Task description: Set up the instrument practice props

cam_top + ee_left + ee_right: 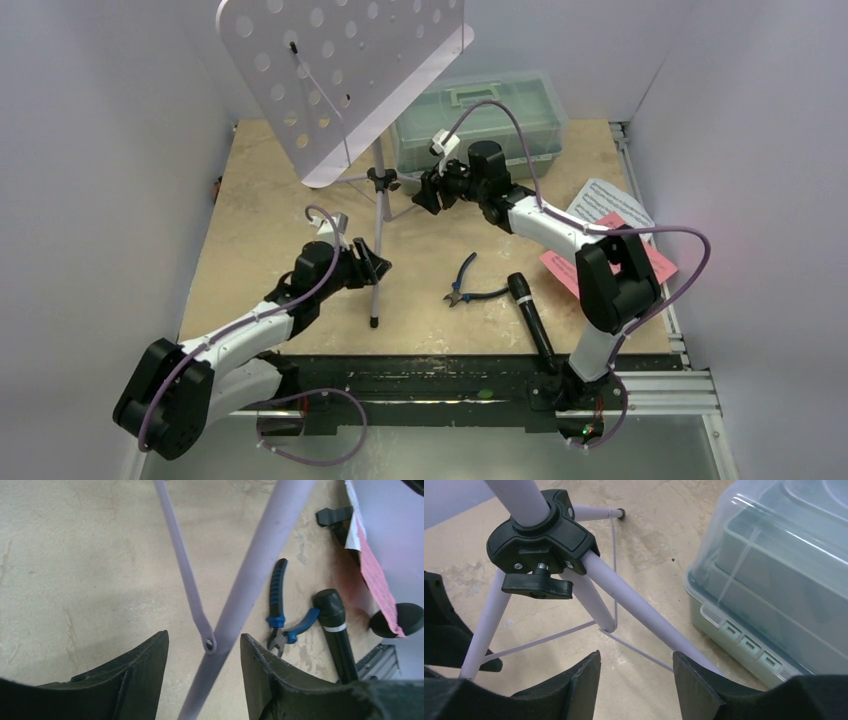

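The pale lilac perforated music stand [330,70] stands at the back left on its tripod legs, with a black hub [541,535]. My left gripper [374,262] is open, and its jaws straddle the near leg [250,580] and its thin brace [182,565] without touching them. My right gripper [421,192] is open and empty just right of the hub, low among the legs [636,656], with one leg [639,605] passing by its right finger. The black microphone [532,320] lies at the front centre. The white sheet [605,200] and the pink sheet [645,258] lie at the right, partly under my right arm. I cannot make out the round-based stand.
The translucent green toolbox [490,120] sits shut at the back, close to my right gripper, and it also shows in the right wrist view [774,590]. Blue-handled pliers [463,285] lie between the stand's near leg and the microphone. White walls close in both sides.
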Tool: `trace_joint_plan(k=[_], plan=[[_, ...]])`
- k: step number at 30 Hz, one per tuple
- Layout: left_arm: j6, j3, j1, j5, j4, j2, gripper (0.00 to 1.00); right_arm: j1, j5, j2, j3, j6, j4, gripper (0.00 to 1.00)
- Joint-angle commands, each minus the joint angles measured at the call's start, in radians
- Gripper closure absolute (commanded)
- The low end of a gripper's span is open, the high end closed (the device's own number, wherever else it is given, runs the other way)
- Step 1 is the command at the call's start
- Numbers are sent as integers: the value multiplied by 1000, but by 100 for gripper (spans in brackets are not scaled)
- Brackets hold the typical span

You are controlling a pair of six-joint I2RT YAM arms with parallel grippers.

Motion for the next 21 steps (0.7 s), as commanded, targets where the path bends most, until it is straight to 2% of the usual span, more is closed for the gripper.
trace_joint_plan(k=[1,6,9,11,14,19,21], plan=[[53,63,-5,-88,43,41,48,2,-118,36,43,-69,53,45],[62,47,-5,-106,52,73,60,2,-122,50,10,-74,143,46],[59,38,-5,-133,49,85,69,2,-74,61,0,-106,167,46],[54,30,-5,-142,49,83,71,4,-78,81,16,-112,166,46],[52,21,-5,-157,40,76,79,4,-70,114,56,-137,119,52],[59,9,-5,-167,28,81,100,4,-58,111,-8,-142,215,56],[58,-2,-5,-177,23,82,100,4,-58,116,-11,-141,218,59]])
